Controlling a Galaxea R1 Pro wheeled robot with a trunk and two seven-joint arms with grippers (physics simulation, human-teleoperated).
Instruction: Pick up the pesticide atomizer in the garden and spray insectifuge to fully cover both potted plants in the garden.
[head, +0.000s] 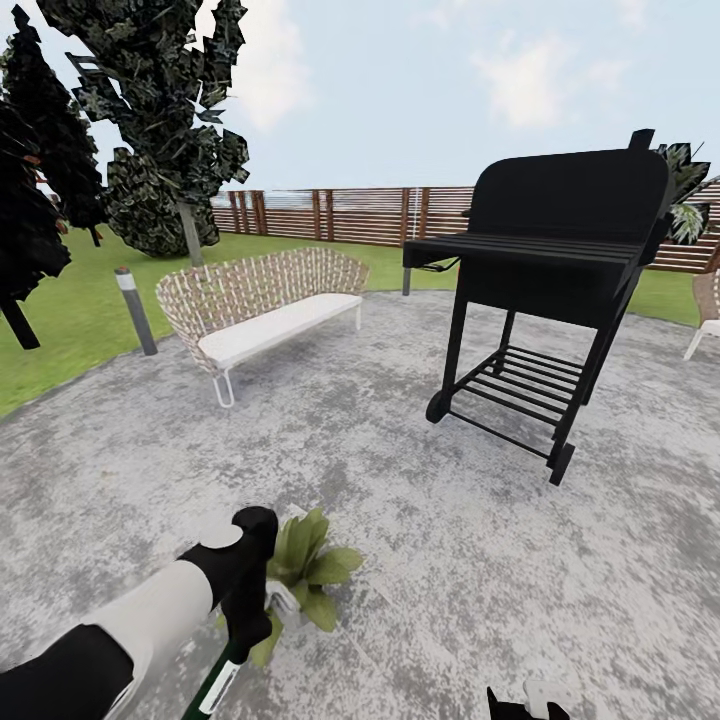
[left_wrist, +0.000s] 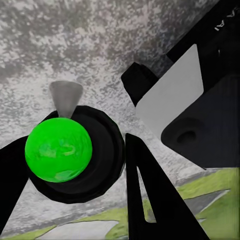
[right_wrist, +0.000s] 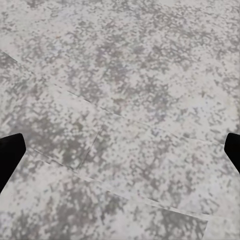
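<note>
Spray step in hand: left gripper (left_wrist: 95, 165) fingers closed on pesticide atomizer (left_wrist: 59, 150), held just beside light-green potted plant (head: 305, 570) on patio (head: 420, 520). Right gripper (right_wrist: 120, 150) fingers wide apart, empty. Next: aim nozzle at leaves, trigger; second plant unseen

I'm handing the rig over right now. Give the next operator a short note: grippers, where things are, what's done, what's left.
Left gripper: shut on the atomizer, held low just beside the light-green plant on the patio.
Right gripper: open, empty, over bare patio.
Done: atomizer picked up and brought to the plant.
Left: spray this plant; whether it is covered yet cannot be told. Then find and spray the second plant.
</note>
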